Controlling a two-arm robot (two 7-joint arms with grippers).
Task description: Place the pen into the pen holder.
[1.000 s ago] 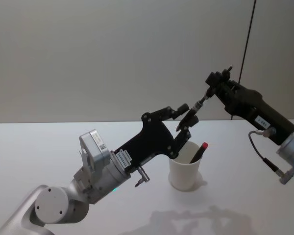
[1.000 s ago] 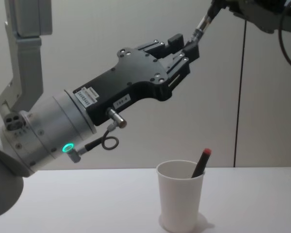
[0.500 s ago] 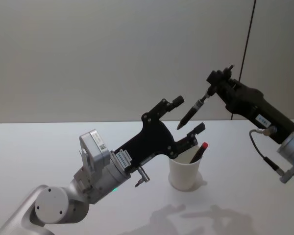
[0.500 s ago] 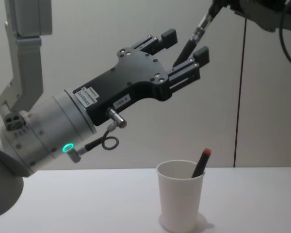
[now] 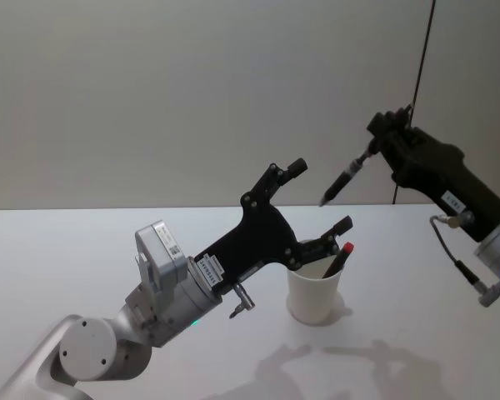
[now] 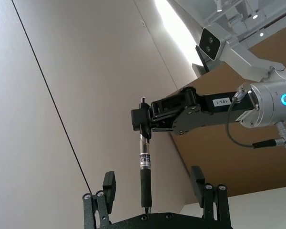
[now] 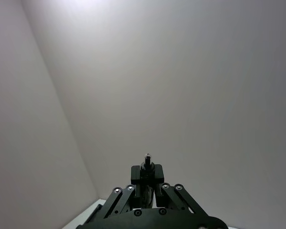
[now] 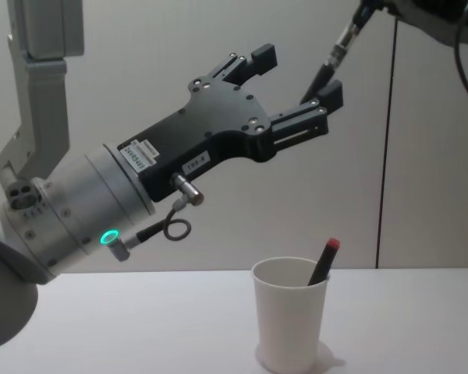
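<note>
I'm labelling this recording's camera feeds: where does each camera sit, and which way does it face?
Head view: high on the robot, looking down at the white cup; both arms show.
Chest view: lower, looking across the table; open left gripper large.
Left wrist view: on the left arm, facing up past its fingers at the right gripper.
Right wrist view: on the right arm, facing the wall; its gripper shows.
Shared: all four show the pen in the right gripper.
</note>
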